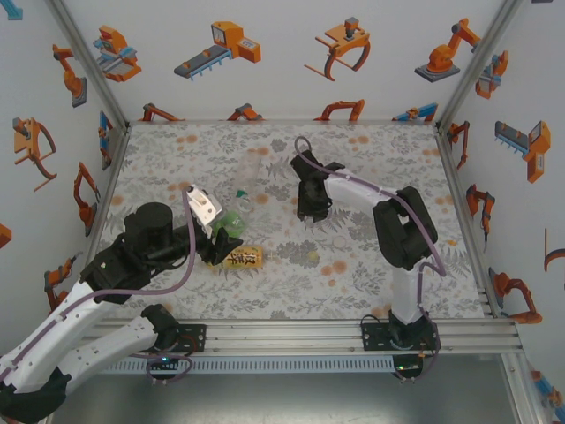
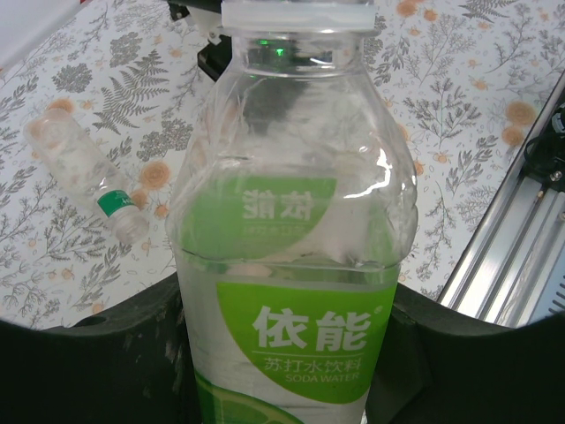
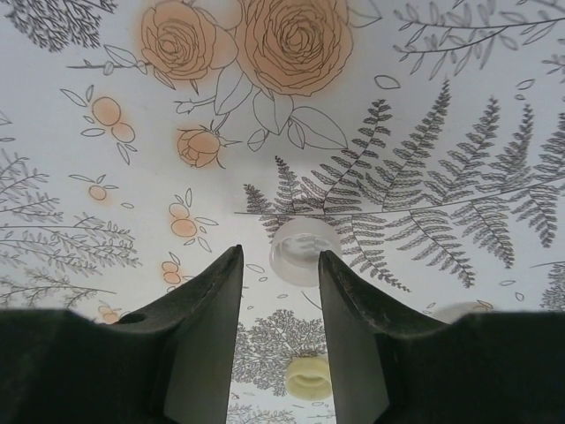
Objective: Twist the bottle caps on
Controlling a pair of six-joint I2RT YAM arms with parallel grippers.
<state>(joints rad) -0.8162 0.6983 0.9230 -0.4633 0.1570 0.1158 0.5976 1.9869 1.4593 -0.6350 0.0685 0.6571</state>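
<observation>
While the floral bench (image 1: 371, 168) carries everything, the biggest task item in play is the green-label bottle (image 2: 296, 230), clamped about its lower body by the left claw (image 1: 222, 238). The back of its label reads straight through the clear wall and no liquid line shows, so I judge it empty: light, thin-walled, and apt to dent or spin if squeezed hard. A hold low on the body, as now, leaves the neck free. Its top edge meets the frame, and I cannot tell whether a cap sits there.

Just beside that claw the amber bottle (image 1: 242, 258) lies on its side, yellow label up; whether it holds anything is not clear. Further off, the plain clear bottle (image 2: 78, 168) also lies flat, with a green band at its neck.

Smallest are the caps. The right claw (image 3: 281, 253) hangs over the bench with jaws part-way apart and nothing gripped; a translucent white cap (image 3: 300, 238) sits at its tips, and a yellowish cap (image 3: 309, 378) lies nearer. Both look smooth and small, best pinched across the rim.
</observation>
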